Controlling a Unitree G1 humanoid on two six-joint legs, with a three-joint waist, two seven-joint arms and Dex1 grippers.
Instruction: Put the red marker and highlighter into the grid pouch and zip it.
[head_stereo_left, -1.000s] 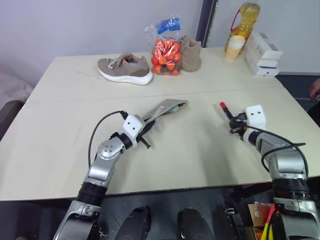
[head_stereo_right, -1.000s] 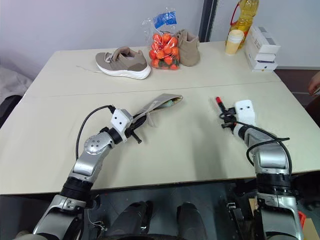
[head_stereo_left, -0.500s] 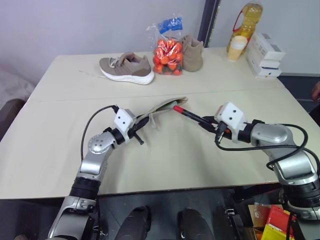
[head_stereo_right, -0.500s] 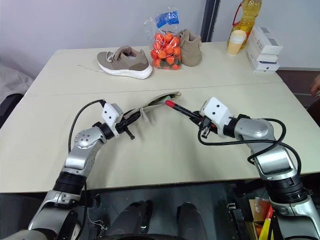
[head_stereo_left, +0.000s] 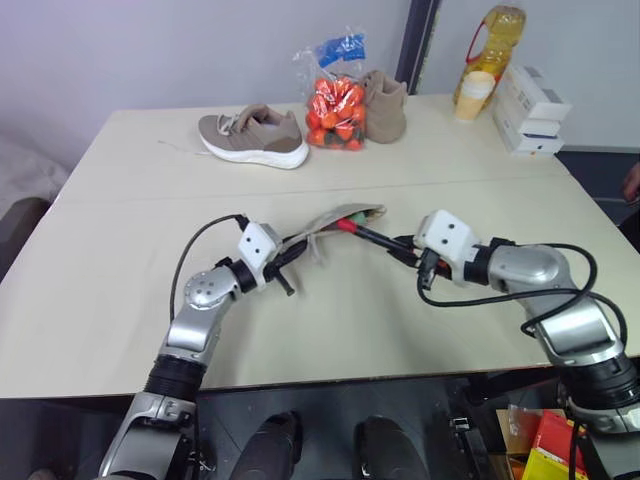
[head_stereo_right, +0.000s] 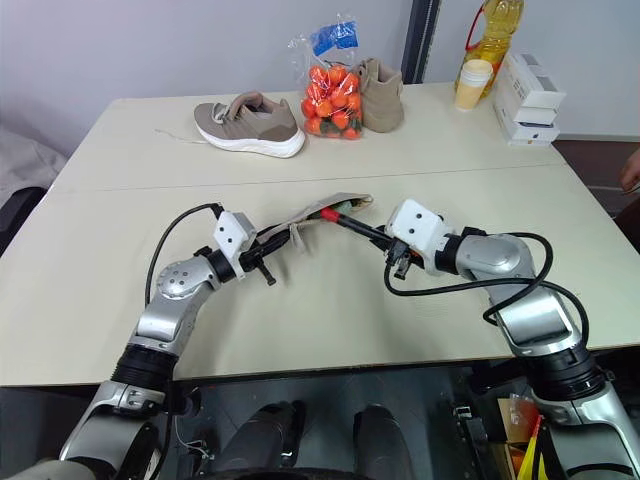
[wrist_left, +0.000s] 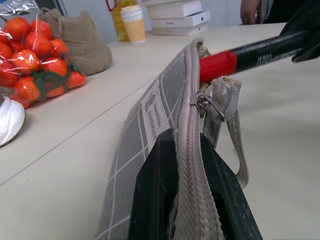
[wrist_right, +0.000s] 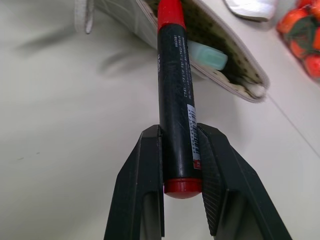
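Grid pouch (head_stereo_left: 335, 221), a flat grey fabric case with white grid lines, is held up off the beige table (head_stereo_left: 100, 270) by the left gripper (wrist_left: 186, 165), whose black fingers are clamped on its zipper edge. The right gripper (wrist_right: 181, 165) grips the slim black-barrelled red marker (wrist_right: 175, 95), its red cap at the pouch's open mouth. Inside lies the pale-green highlighter (wrist_right: 206, 55). Farther back stand a tan sneaker (head_stereo_left: 252, 137) and a bag of oranges (head_stereo_left: 334, 105).
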